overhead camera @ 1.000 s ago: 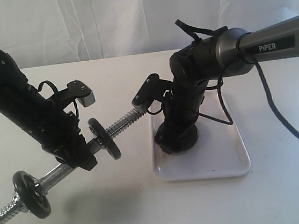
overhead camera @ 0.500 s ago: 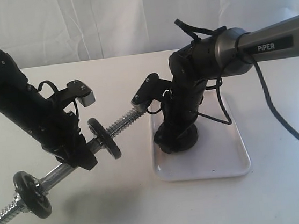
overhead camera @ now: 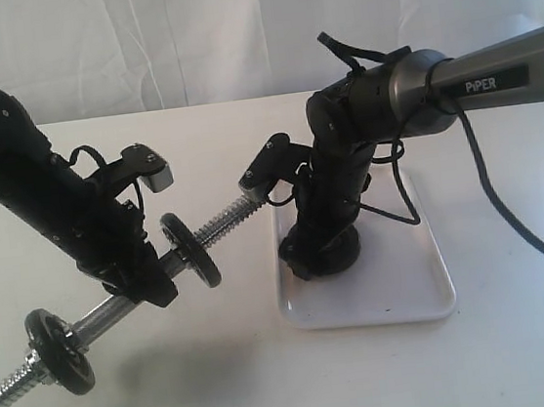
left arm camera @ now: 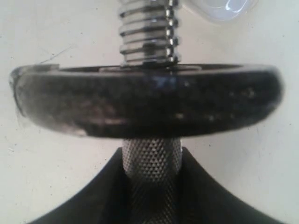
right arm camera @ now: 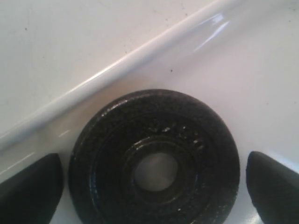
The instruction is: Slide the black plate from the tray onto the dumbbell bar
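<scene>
The dumbbell bar (overhead camera: pixel 108 318) is being held at a tilt by the left gripper (overhead camera: pixel 141 277), which is clamped on the knurled middle between two black discs (overhead camera: pixel 191 250); the black plate (right arm camera: pixel 117 140) is lying flat in the tray (overhead camera: pixel 400 287), near its rim; it is being straddled by the right gripper (overhead camera: pixel 322 252), jaws spread wide, with fingers (right arm camera: pixel 30 182) on either side and not gripping.

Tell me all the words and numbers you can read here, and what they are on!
"PiPER": white letters on a black strip on the right arm.
Raised marks on the black plate: too blurred to read.
Nothing else readable.
</scene>
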Controlling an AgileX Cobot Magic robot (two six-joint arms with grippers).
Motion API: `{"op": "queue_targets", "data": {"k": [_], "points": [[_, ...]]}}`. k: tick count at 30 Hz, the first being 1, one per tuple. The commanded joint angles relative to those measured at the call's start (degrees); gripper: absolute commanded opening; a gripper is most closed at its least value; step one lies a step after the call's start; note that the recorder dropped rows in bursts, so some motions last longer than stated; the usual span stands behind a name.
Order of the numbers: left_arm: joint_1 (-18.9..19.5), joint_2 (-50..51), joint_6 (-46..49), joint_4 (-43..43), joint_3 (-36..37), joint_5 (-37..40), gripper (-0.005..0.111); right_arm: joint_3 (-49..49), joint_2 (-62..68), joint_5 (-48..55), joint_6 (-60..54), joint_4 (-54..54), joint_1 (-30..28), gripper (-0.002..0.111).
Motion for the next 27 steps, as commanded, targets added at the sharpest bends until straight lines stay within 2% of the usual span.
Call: {"op": "queue_targets", "data": {"k": [1,27], "points": [[0.02,-3.60,0.58,-8.99,-1.93,3.56,0.000,1.61,3.91,5.36,-0.10,0.06,-0.03,0.105],[0.02,-3.60,0.45,-8.99,-1.93,3.56,0.000,1.61,3.91,6.02,-0.10,3.40,-0.03,0.105]]}}
